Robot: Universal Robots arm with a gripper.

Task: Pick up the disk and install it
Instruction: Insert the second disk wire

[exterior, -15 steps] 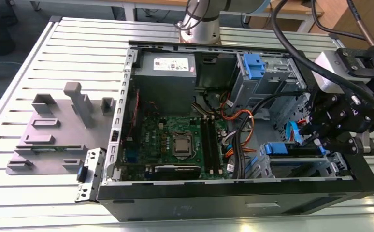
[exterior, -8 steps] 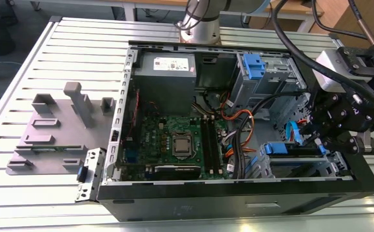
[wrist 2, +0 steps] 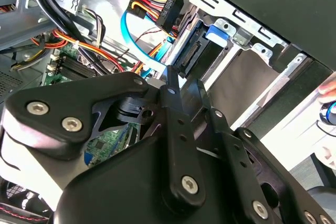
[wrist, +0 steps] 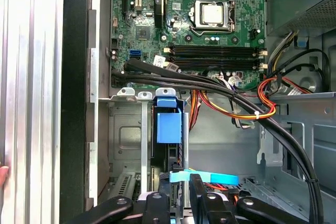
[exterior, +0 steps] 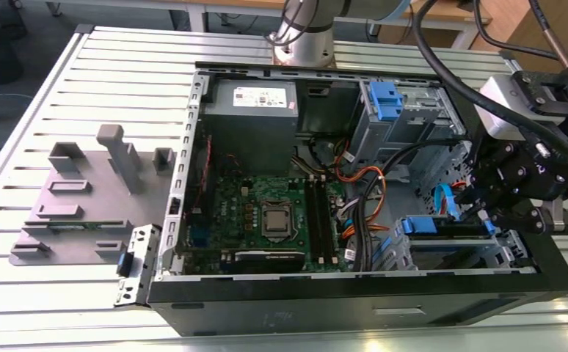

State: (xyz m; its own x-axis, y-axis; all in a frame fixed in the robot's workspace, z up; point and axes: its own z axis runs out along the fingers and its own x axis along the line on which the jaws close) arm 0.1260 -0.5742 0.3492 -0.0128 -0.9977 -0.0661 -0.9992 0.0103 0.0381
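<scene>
On the slatted metal table (exterior: 29, 110), at the exterior view's left, a grey fixture plate (exterior: 88, 198) lies beside the open computer case (exterior: 362, 293). Centrally, the green motherboard (exterior: 264, 213) lies flat, with the grey power supply (exterior: 255, 110) behind it. Further right, orange and black cables (exterior: 372, 198) cross toward the drive bays. At the exterior view's right, the gripper (exterior: 480, 213) hangs just above the disk (exterior: 441, 227), which sits edge-up in its bay, its blue bracket (wrist: 169, 124) visible in the first wrist view. The black fingers (wrist 2: 173, 129) are partly open.
</scene>
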